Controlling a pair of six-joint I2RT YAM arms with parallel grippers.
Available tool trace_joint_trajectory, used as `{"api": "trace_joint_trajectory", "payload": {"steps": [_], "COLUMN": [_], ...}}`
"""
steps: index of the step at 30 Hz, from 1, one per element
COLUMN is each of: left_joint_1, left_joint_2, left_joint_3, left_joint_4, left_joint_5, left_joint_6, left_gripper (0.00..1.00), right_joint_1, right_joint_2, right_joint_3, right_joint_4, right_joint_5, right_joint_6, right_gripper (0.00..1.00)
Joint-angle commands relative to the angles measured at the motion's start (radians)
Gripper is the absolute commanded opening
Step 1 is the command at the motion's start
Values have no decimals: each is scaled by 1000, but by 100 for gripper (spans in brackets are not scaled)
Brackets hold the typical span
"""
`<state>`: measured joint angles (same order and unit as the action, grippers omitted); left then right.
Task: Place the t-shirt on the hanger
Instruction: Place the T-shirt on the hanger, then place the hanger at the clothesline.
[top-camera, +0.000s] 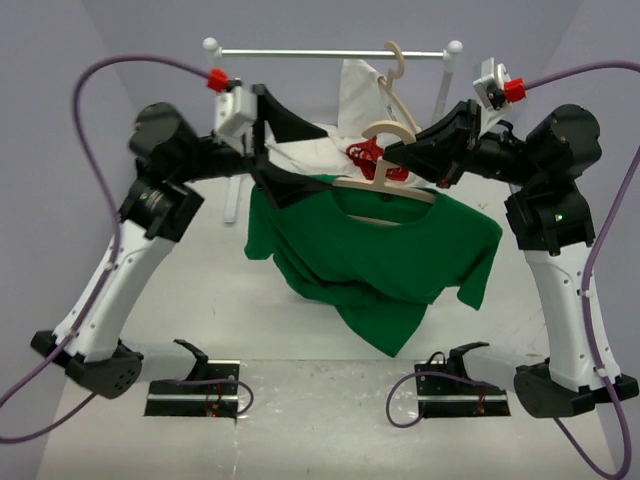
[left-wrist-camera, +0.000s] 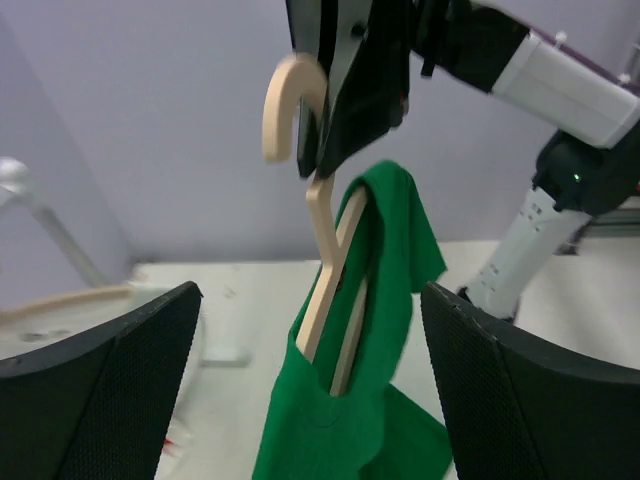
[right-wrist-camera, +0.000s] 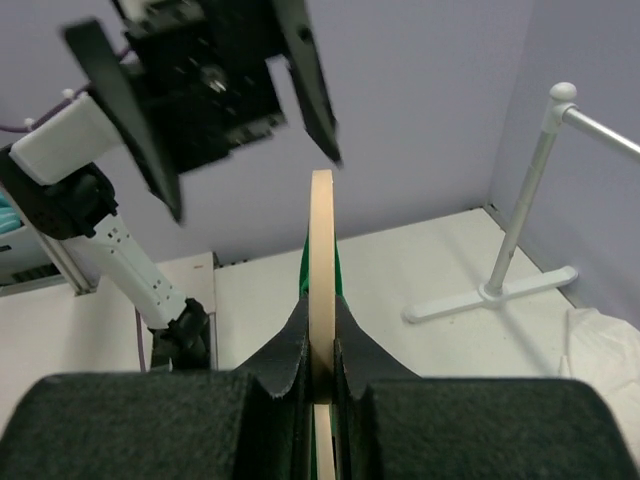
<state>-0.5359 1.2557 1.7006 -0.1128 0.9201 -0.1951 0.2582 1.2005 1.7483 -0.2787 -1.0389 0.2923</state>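
Left arm (top-camera: 120, 270): base low, elbow raised, forearm reaching inward and up.
Left end effector (right-wrist-camera: 255, 188): fingers wide apart, gripping nothing.
Right arm (top-camera: 555, 250): upright, elbow high, forearm reaching inward.
Right end effector (right-wrist-camera: 321, 325): fingers pinched on the hanger (right-wrist-camera: 321, 230), held edge-on.

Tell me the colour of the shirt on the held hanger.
Plain bright green t-shirt, no print; clearest in the top external view.
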Motion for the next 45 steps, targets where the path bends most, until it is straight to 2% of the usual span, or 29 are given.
{"api": "trace_joint_trajectory", "payload": {"steps": [1,3,7,8,10,14,15,17,18,19,24,27,28,29,30,31,32,33,34,36,37,40,42,43,44,45], "left_joint_1": [-55,-99,-151,-156,-159,-158,-158,-158,-157,-156,-151,-136,-127,-114,-94,-80,-70,-38,-12,2,16,28,30,30,31,33], "left_joint_2": [136,170,202,207,214,232,233,238,242,247,261,258,258,259,260,261,263,266,266,266,265,251,247,246,247,248], "left_joint_3": [-8,6,5,5,1,-5,-10,-12,-9,-6,-13,-38,-38,-34,-27,-22,-21,-17,-10,-8,-4,-3,1,6,13,18], "left_joint_4": [26,52,142,152,190,212,219,226,224,218,229,265,270,264,252,243,241,231,224,224,225,218,220,220,221,223], "left_joint_5": [240,237,228,227,215,195,184,161,142,127,63,71,89,114,156,196,234,280,331,397,449,470,499,506,516,524], "left_joint_6": [-61,-78,-127,-137,-172,-201,-208,-219,-221,-221,-237,-247,-247,-241,-229,-221,-218,-211,-210,-210,-208,-197,-191,-192,-193,-195], "left_gripper": [78,72,71,68,55,53,44,14,3,0,0,0,0,0,0,0,0,0,0,0,0,0,0,0,0,0], "right_joint_1": [18,30,49,50,56,62,62,62,63,63,62,62,58,47,29,17,0,-60,-118,-143,-158,-156,-147,-139,-133,-128], "right_joint_2": [-17,-9,-1,-2,-5,-11,-13,-25,-31,-37,-48,-60,-66,-74,-86,-94,-102,-133,-169,-202,-253,-298,-308,-305,-292,-274], "right_joint_3": [-20,-26,-43,-44,-57,-67,-74,-92,-104,-112,-133,-156,-165,-171,-173,-174,-177,-193,-221,-261,-280,-281,-279,-268,-249,-228], "right_joint_4": [107,100,78,80,85,68,75,101,114,126,141,101,82,51,2,-32,-48,-90,-106,-133,-203,-376,-418,-423,-443,-459], "right_joint_5": [-24,-20,-8,-7,-7,14,17,14,11,10,-7,1,1,5,15,22,19,-5,-46,-39,-17,-54,-45,-19,1,9], "right_joint_6": [21,13,-14,-15,-17,-38,-38,-26,-19,-13,-12,-52,-67,-87,-116,-137,-143,-159,-170,-205,-292,-505,-562,-562,-562,-567], "right_gripper": [0,0,0,0,0,0,0,0,0,0,0,1,9,32,62,84,88,99,99,99,99,99,98,91,74,68]}}
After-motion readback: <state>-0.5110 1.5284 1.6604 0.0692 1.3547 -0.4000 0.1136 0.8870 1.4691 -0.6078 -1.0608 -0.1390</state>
